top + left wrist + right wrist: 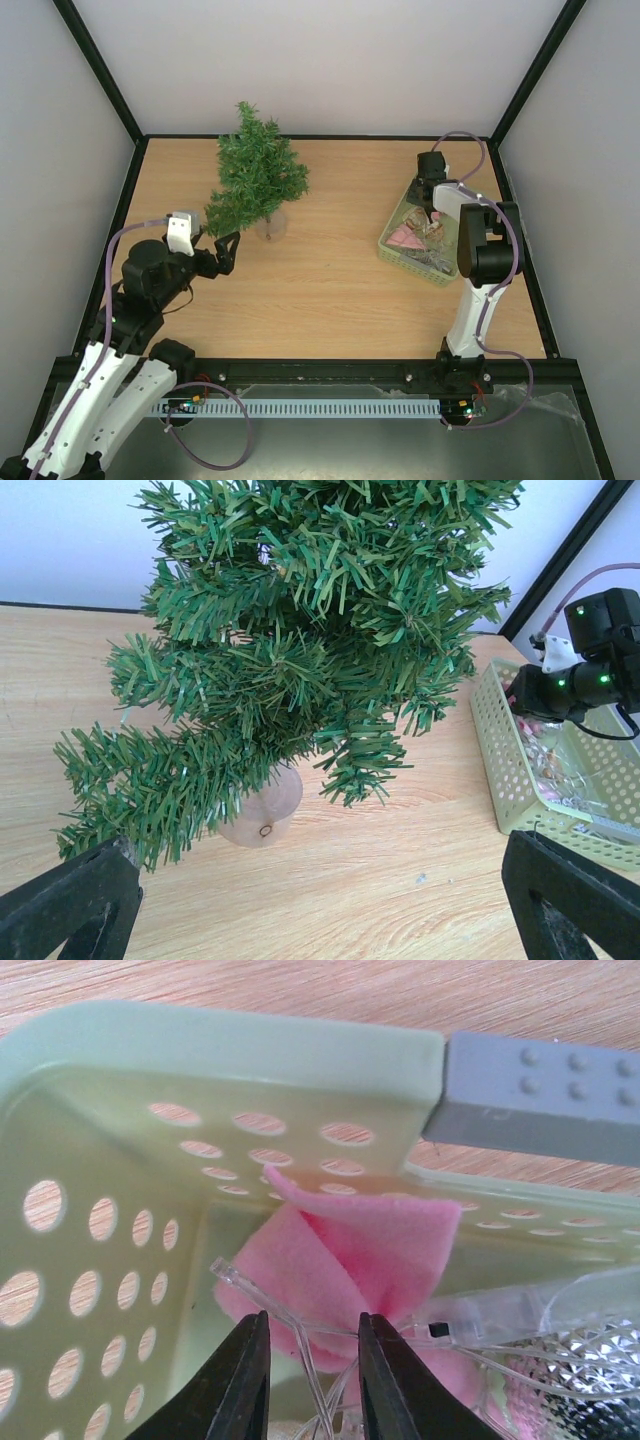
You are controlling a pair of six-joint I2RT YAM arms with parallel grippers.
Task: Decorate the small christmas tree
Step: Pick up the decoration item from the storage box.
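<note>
The small christmas tree (255, 175) stands at the back left of the table on a pale base (271, 226), leaning slightly. The left wrist view shows its bushy green branches (300, 630) and base (262, 810) close ahead. My left gripper (222, 252) hovers just left of the base, open wide and empty; its dark fingers (70, 900) frame the bottom corners. My right gripper (430, 215) reaches down into the pale green basket (400, 255). In the right wrist view, its jaws (312, 1330) stand narrowly apart with strands of a clear light string (270, 1305) between them, in front of a folded pink felt piece (370, 1250).
The perforated basket wall (200, 1050) curves close around the right gripper, and the basket (500, 770) also holds shiny silvery decorations (590, 1360). A grey studded block (540, 1095) lies along the basket's far rim. White walls with black frame posts enclose the table.
</note>
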